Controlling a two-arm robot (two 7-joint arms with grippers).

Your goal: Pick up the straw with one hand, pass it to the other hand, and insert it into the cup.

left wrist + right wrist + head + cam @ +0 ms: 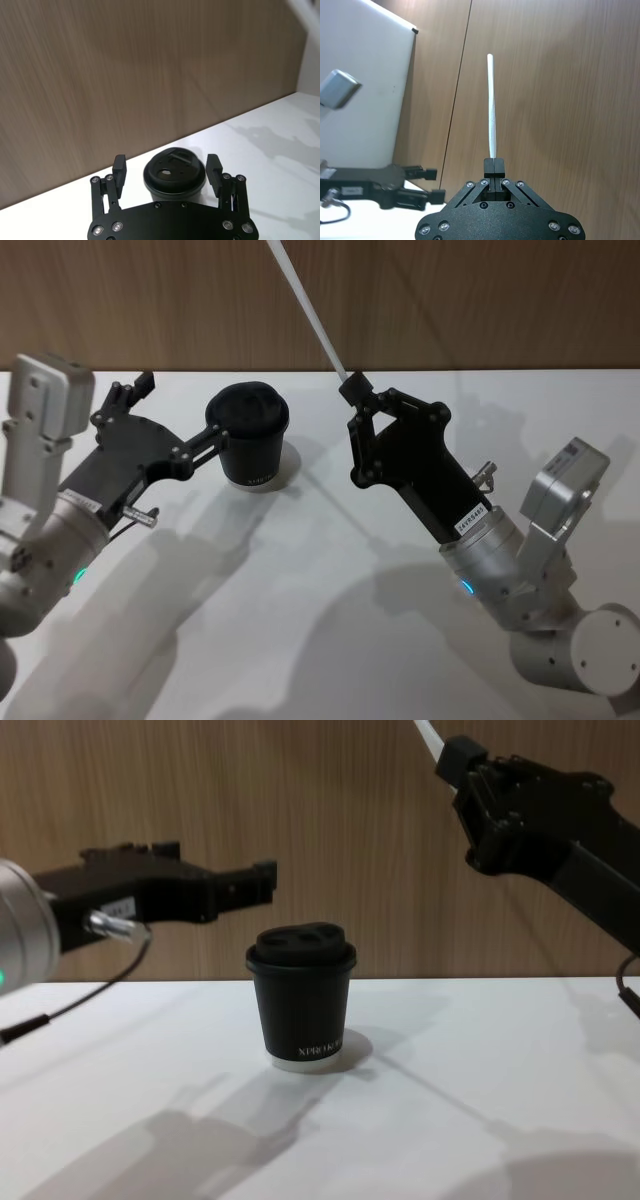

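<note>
The black cup (250, 435) with its black lid stands upright on the white table, also seen in the chest view (302, 1000) and the left wrist view (174, 175). My right gripper (355, 390) is shut on the lower end of the white straw (305, 305), held high to the right of the cup. The straw (491, 110) rises straight out of the shut fingertips (494, 167); its tip leaves the chest view at the top (425, 732). My left gripper (180, 410) hovers open beside and above the cup's left side, its fingers (119, 169) wide apart and holding nothing.
A brown wood-grain wall (450, 300) runs along the table's far edge. The white table (300, 620) lies bare in front of the cup. A thin black cable (90, 995) hangs under my left arm.
</note>
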